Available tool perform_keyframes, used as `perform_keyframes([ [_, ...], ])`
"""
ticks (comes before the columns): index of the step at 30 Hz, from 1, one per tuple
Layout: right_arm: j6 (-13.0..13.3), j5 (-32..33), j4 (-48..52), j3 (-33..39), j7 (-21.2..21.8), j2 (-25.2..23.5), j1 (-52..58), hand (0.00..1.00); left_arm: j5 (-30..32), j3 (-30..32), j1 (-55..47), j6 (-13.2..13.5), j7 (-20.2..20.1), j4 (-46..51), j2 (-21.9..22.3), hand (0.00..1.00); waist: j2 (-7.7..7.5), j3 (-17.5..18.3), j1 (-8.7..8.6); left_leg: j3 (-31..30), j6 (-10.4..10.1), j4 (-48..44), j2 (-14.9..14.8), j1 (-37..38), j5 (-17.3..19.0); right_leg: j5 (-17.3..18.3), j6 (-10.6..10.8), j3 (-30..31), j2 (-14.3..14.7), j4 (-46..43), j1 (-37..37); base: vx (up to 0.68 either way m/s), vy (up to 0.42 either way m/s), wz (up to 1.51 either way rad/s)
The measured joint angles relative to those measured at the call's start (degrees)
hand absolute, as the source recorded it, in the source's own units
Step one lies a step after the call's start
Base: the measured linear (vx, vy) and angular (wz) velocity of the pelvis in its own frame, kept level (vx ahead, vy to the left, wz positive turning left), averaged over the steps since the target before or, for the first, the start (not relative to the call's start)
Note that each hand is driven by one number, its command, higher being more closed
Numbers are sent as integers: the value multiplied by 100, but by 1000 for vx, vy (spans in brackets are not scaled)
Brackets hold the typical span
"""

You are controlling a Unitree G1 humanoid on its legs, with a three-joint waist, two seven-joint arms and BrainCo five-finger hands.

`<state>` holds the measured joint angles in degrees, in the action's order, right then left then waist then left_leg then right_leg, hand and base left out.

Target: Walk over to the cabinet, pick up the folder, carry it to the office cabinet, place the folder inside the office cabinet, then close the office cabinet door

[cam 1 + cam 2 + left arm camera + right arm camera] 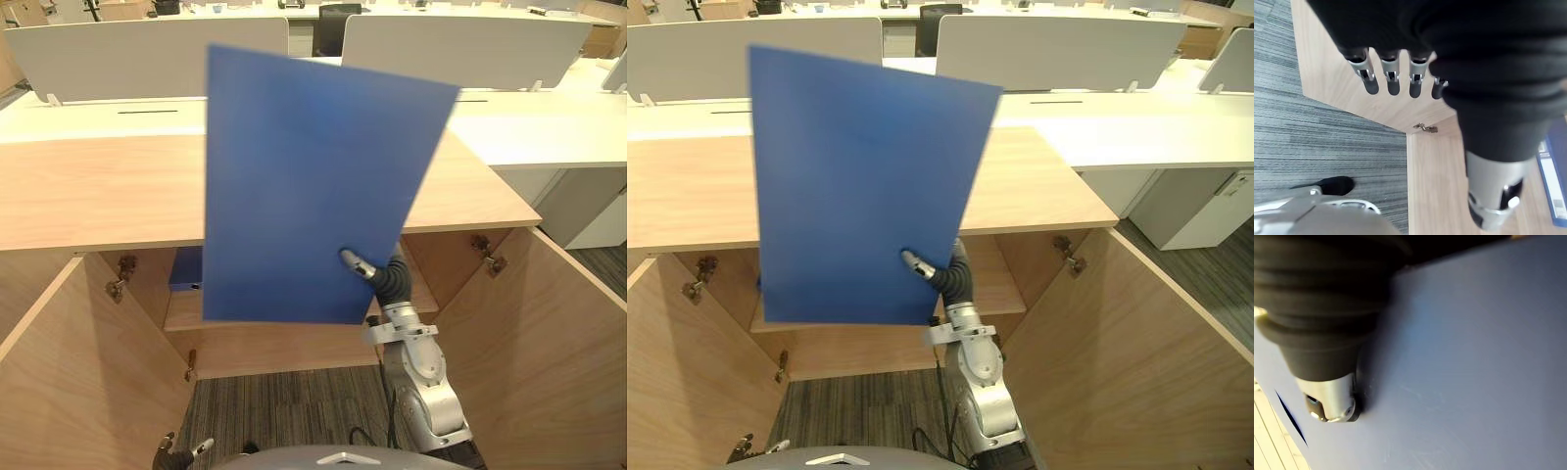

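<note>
A large blue folder [304, 186] stands upright in front of the open wooden office cabinet [88, 191], tilted a little to the right. My right hand [359, 263] is shut on its lower right part, with the thumb [1330, 401] pressed on the near face and the other fingers hidden behind. The folder's lower edge hangs level with the cabinet's inner shelf [182, 315]. My left hand [1391, 73] hangs low at the left with relaxed fingers, holding nothing, near the left door [69, 382].
Both cabinet doors stand wide open, the right one [554, 352] beside my right arm. A second blue item [186, 269] lies on the shelf inside. White desks with partitions [147, 59] stand behind the cabinet. Grey carpet [284, 401] lies below.
</note>
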<state>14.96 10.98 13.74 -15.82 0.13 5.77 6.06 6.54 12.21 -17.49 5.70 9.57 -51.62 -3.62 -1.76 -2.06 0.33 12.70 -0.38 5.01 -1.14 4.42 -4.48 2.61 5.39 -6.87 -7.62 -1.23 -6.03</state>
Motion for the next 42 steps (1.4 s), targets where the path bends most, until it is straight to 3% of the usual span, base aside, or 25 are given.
perform_keyframes([
  [5,-24,-735,-645,-763,68,454,-405,100,-18,-236,146,-6,-51,-198,-151,0,11,-171,48,30,4,-3,-24,-182,8,-4,-25,71,11,-48,240,-1,2,-5],
  [7,-29,-1048,-805,-961,64,586,-687,100,-18,-350,270,-5,-88,-193,-211,0,-2,-390,147,161,-14,-46,-46,-269,-13,22,-66,231,34,-257,505,-22,18,-29],
  [9,-29,-1371,-1053,-1101,49,675,-1326,100,-26,-520,723,4,-128,-181,-365,0,-109,-873,137,144,38,-907,-148,-1088,187,63,-91,305,28,-859,1196,-102,-10,-12],
  [12,-82,-1657,-1313,-1104,-43,883,-1953,100,-121,-663,1305,30,-124,-132,-439,0,18,-1507,116,31,95,-2104,-323,-2165,562,263,-56,298,36,-1656,2046,-149,-8,9],
  [15,-172,-1883,-1494,-1115,-153,1159,-2131,100,-201,-819,1594,150,-121,-62,-550,0,63,-1847,126,-51,80,-2829,-378,-2888,867,611,-47,313,-32,-2509,2813,-166,31,12],
  [21,-255,-2025,-1491,-1009,-342,1462,-2244,100,-202,-1033,1975,238,-112,357,-667,0,129,-2286,121,-179,117,-3722,-506,-4069,1050,907,-84,297,-99,-3505,3986,-125,7,7],
  [27,-286,-1455,-1470,-458,-617,1240,-2405,100,-252,-1024,2281,234,-107,834,-671,0,210,-2502,179,-256,166,-4501,-666,-5135,1244,1130,-124,300,-121,-4288,5013,-69,-9,1],
  [33,-286,-380,-1679,371,-1058,823,-3150,100,-515,-915,2396,246,-96,1239,-662,0,266,-2580,343,-346,185,-4946,-752,-5928,1306,1246,-157,281,-119,-4771,5776,-32,-31,3],
  [36,-289,77,-2088,625,-1213,791,-3640,100,-542,-880,2517,247,-95,1329,-630,0,272,-2635,443,-365,195,-5097,-781,-6150,1316,1303,-167,292,-116,-4955,6005,-3,-57,-1],
  [42,-285,797,-2360,1040,-1581,748,-4181,100,-646,-779,2553,243,-1,1492,-583,0,272,-2641,474,-461,195,-5240,-801,-6410,1336,1370,-200,229,-110,-5113,6223,14,-46,4],
])
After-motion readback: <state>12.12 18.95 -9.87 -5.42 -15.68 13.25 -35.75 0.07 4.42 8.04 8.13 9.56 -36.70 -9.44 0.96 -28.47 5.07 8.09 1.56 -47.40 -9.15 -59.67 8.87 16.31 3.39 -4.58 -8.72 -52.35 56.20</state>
